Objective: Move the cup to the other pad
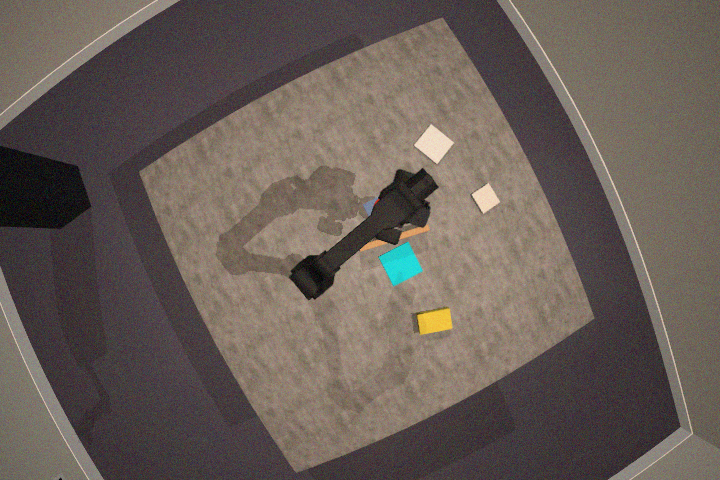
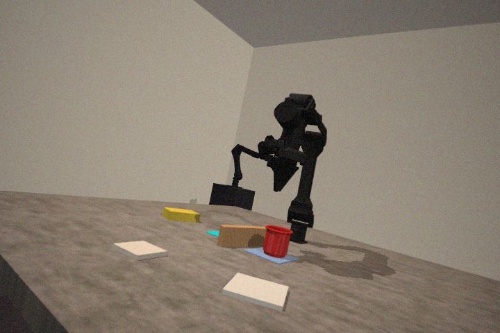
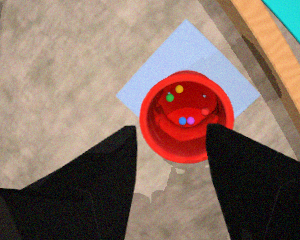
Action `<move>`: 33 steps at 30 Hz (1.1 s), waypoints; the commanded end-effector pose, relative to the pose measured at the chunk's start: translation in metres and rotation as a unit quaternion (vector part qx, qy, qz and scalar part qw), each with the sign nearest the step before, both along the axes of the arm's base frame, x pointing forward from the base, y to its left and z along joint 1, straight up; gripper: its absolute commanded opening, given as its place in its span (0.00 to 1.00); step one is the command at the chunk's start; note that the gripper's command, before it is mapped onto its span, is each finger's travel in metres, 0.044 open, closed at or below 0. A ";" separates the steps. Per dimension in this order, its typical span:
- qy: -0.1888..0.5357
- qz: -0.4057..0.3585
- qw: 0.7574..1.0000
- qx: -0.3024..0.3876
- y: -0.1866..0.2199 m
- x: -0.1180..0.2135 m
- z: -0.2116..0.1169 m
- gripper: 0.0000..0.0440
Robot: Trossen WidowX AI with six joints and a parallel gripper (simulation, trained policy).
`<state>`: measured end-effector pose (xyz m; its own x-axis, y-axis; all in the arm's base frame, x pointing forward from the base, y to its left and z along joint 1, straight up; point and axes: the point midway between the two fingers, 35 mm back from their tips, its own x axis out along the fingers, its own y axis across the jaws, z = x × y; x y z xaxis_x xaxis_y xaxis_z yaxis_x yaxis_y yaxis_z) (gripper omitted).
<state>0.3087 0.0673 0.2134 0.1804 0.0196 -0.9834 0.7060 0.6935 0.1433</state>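
Note:
The red cup stands upright on the blue pad. In the wrist view several small marbles lie inside the cup. The cyan pad lies on the other side of the wooden block from the cup. My gripper is partly open and empty, pointing down, well above the cup. In the wrist view its right fingertip overlaps the cup's rim. In the top view the arm hides most of the cup and the blue pad.
A wooden block stands like a low wall between the pads. A yellow block lies beyond the cyan pad. A larger white tile and a smaller one lie on the table.

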 end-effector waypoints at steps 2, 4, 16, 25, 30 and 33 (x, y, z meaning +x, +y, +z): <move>0.033 -0.008 0.999 -0.013 -0.003 -0.005 -0.011 0.31; 0.046 -0.011 0.999 -0.018 -0.004 -0.007 -0.016 0.31; 0.100 -0.028 0.994 -0.042 -0.007 -0.016 -0.048 0.35; 0.128 -0.035 0.990 -0.056 -0.007 -0.021 -0.075 0.38; 0.140 -0.034 0.988 -0.062 -0.006 -0.023 -0.091 0.39; 0.145 -0.032 0.987 -0.065 -0.006 -0.025 -0.100 0.39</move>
